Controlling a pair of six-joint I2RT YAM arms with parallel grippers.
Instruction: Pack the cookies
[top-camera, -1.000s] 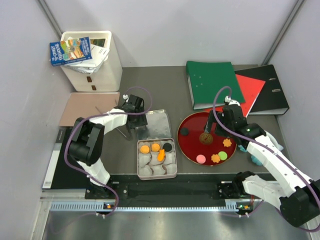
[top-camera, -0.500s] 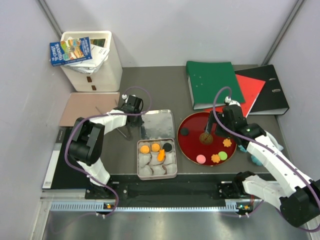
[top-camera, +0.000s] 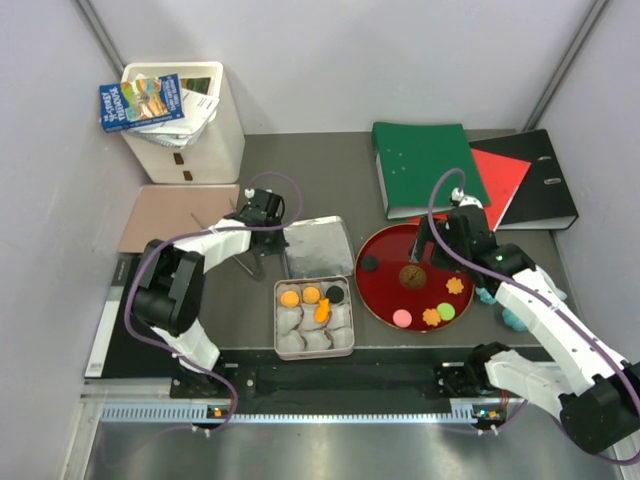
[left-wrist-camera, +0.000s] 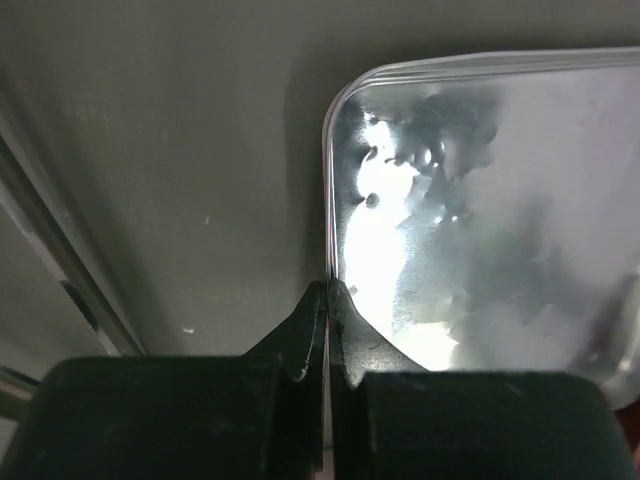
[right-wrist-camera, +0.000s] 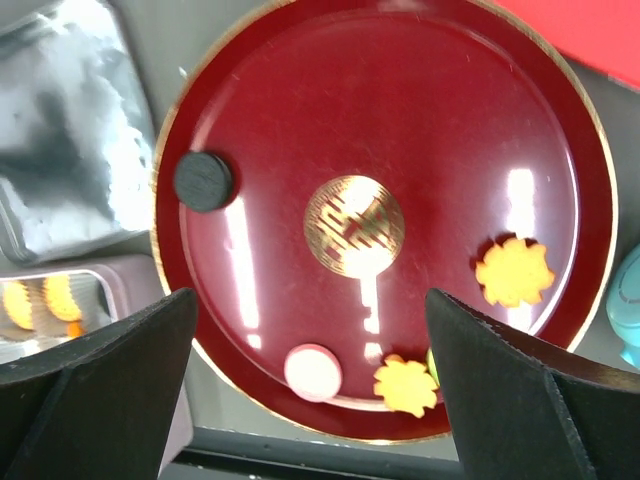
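Close view from the wrist. At bottom centre, the black left pincer (left-wrist-camera: 327, 292) has its two fingers pressed together on the left rim of a shiny metal lid (left-wrist-camera: 480, 200). The lid fills the right side, its rounded corner at upper left, its surface mottled with bright reflections. Grey bench (left-wrist-camera: 170, 150) shows to the left, crossed by a pale strip (left-wrist-camera: 62, 262) running diagonally.

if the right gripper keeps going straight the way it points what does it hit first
Most likely the red plate, near the gold emblem at its centre, straight ahead of the open right gripper, though depth is unclear.
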